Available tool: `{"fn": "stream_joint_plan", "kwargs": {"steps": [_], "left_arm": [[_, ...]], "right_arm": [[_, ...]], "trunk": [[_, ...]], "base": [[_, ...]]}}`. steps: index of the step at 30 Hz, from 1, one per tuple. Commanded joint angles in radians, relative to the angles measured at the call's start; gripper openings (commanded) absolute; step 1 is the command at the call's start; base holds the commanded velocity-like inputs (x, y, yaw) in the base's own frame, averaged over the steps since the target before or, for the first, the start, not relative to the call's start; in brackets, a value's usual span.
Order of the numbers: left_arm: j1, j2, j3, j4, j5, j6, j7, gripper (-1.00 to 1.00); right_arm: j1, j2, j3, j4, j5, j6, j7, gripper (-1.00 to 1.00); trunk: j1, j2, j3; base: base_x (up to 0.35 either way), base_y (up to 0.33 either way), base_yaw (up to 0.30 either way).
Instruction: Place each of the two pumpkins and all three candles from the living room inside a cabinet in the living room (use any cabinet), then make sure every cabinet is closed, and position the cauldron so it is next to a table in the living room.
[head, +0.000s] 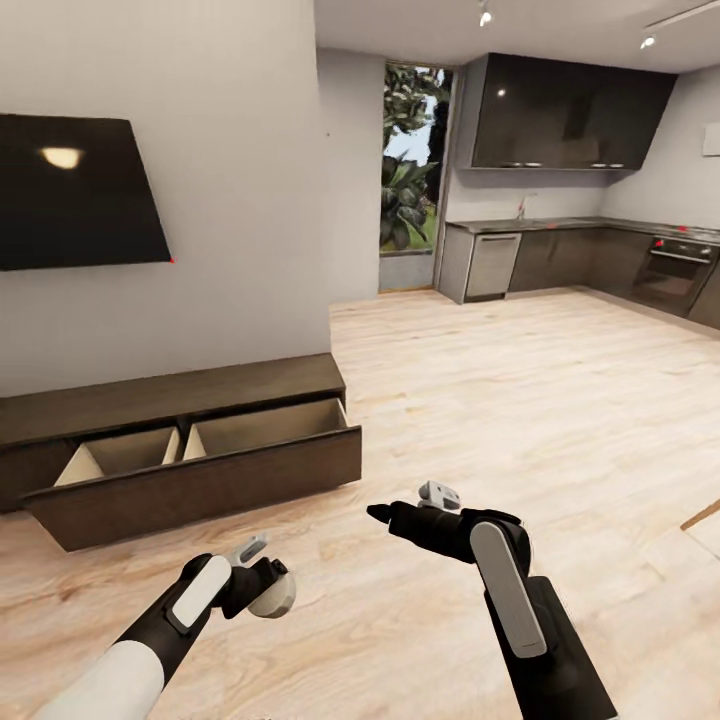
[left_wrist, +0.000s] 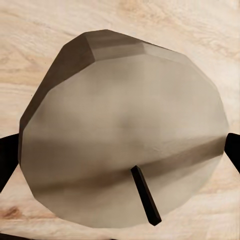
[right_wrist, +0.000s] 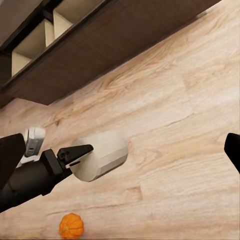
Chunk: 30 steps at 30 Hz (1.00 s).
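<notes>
Pumpkin (right_wrist: 71, 226) on floor below candle-gripping left tool (right_wrist: 82, 156).

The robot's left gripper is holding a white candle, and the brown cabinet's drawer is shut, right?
Not quite. The left gripper does hold the white candle, but the cabinet drawer is pulled open, its pale inside showing in the head view.

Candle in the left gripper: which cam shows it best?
The right wrist view. There the candle shows whole from the side, held in the left gripper above the floor. The left wrist view shows the candle end-on with its wick. In the head view it is partly hidden by the fingers.
</notes>
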Motion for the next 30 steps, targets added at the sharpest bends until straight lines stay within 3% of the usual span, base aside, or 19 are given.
{"fn": "stream_joint_plan", "kwargs": {"steps": [1,13,30], "left_arm": [[-0.001,0.001,-0.006,-0.002,0.009,0.0,0.011,-1.0],[-0.001,-0.002,-0.007,-0.002,0.01,0.0,0.011,-1.0],[-0.001,-0.002,-0.009,-0.002,0.009,0.0,0.011,-1.0]], "right_arm": [[-0.001,0.0,0.016,0.0,-0.009,0.002,-0.011,1.0],[-0.001,0.0,0.032,0.001,-0.009,0.001,-0.01,1.0],[-0.001,0.002,0.029,-0.006,-0.01,0.001,0.001,1.0]], "trunk": [[-0.004,0.007,0.002],[-0.05,0.091,0.04],[-0.115,0.21,0.093]], "base": [[0.0,0.0,0.273],[0.0,0.0,0.267],[0.0,0.0,0.014]]}}
